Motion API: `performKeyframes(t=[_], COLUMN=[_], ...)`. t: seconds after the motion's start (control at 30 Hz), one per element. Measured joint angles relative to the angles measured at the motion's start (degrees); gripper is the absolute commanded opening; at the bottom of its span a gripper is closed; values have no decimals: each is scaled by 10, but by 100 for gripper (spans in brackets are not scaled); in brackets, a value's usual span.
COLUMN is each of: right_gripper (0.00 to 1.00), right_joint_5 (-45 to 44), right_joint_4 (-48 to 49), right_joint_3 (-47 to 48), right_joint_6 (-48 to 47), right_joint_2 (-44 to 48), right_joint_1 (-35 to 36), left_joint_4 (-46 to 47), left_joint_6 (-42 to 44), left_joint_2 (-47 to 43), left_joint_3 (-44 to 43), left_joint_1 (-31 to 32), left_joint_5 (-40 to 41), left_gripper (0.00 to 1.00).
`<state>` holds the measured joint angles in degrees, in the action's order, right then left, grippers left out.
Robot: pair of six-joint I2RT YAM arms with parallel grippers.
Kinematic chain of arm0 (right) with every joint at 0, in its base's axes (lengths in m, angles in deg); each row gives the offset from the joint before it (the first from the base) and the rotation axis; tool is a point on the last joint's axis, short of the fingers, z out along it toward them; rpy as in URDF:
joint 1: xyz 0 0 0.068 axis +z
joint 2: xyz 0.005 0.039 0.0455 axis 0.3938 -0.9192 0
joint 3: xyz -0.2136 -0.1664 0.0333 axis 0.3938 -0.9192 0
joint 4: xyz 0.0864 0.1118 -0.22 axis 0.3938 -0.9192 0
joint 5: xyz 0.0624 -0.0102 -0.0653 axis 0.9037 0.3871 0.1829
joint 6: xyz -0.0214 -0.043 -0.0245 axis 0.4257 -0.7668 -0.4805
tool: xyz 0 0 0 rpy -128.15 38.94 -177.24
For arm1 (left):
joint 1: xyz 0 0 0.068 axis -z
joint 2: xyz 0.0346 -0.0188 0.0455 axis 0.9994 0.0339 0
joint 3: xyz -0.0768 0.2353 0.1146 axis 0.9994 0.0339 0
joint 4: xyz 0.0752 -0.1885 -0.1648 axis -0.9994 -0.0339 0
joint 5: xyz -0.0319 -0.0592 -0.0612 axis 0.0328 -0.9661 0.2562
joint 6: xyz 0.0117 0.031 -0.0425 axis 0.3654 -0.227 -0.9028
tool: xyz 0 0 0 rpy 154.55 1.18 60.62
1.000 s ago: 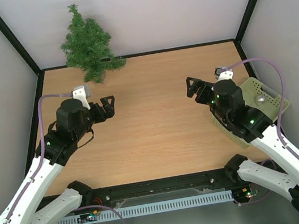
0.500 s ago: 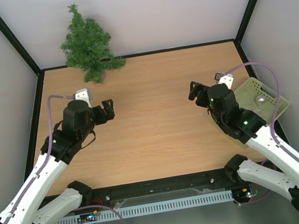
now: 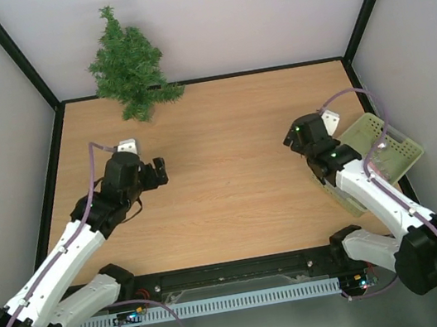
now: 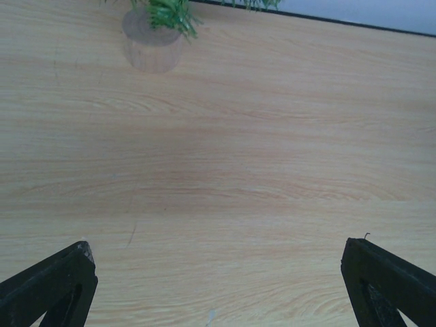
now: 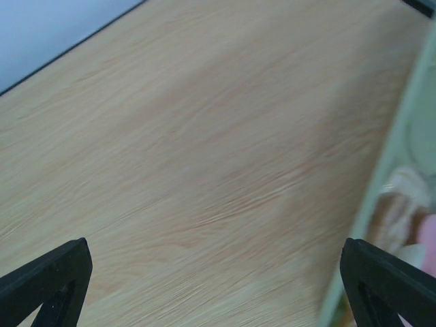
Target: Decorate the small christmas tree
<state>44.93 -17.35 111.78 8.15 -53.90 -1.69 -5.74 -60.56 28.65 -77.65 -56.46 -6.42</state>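
1. Top external: the left gripper [image 3: 155,172] has eased back from the small christmas tree [image 3: 128,65], which stands undecorated at the far left edge of the table [image 3: 233,203], well apart from it. The right gripper [image 3: 291,136] has swung round beside the pale green basket [image 3: 397,152].
2. Left wrist: fingers [image 4: 48,286] spread wide, empty; the tree's base lies far ahead.
3. Right wrist: fingers [image 5: 48,279] spread wide, empty. The basket's rim now shows at the right, its contents blurred. A first ornament pick looks likely.

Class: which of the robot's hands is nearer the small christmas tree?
Left. The left hand is in front of the small christmas tree; the right hand is far off to its right.
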Motion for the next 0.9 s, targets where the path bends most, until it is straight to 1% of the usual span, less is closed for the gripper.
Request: performKeyframes(t=[0.17, 0.27, 0.43, 0.57, 0.6, 0.67, 0.77, 0.9], right_gripper=[100, 98, 97, 96, 94, 86, 71, 52], right_joint_5=[28, 59, 106, 119, 121, 127, 143, 181], right_joint_4=[12, 25, 38, 41, 45, 50, 58, 75], right_joint_3=[-27, -41, -71, -91, -96, -106, -108, -109], right_joint_6=[11, 25, 47, 56, 57, 56, 43, 3], right_joint_2=[-5, -12, -25, -26, -26, -27, -40, -55], right_joint_1=[-96, -134, -140, -140, -140, -140, -140, -140], left_joint_4=[0, 1, 3, 3, 3, 3, 3, 3], left_joint_6=[11, 17, 23, 27, 28, 30, 32, 33], left_joint_2=[-36, -51, -58, -58, -59, -61, -61, -62], left_joint_3=[31, 35, 35, 36, 36, 38, 39, 39], left_joint_1=[0, 0, 0, 0, 0, 0, 0, 0], left_joint_5=[6, 8, 9, 9, 9, 9, 7, 3], left_gripper=[99, 99, 100, 99, 99, 99, 100, 99])
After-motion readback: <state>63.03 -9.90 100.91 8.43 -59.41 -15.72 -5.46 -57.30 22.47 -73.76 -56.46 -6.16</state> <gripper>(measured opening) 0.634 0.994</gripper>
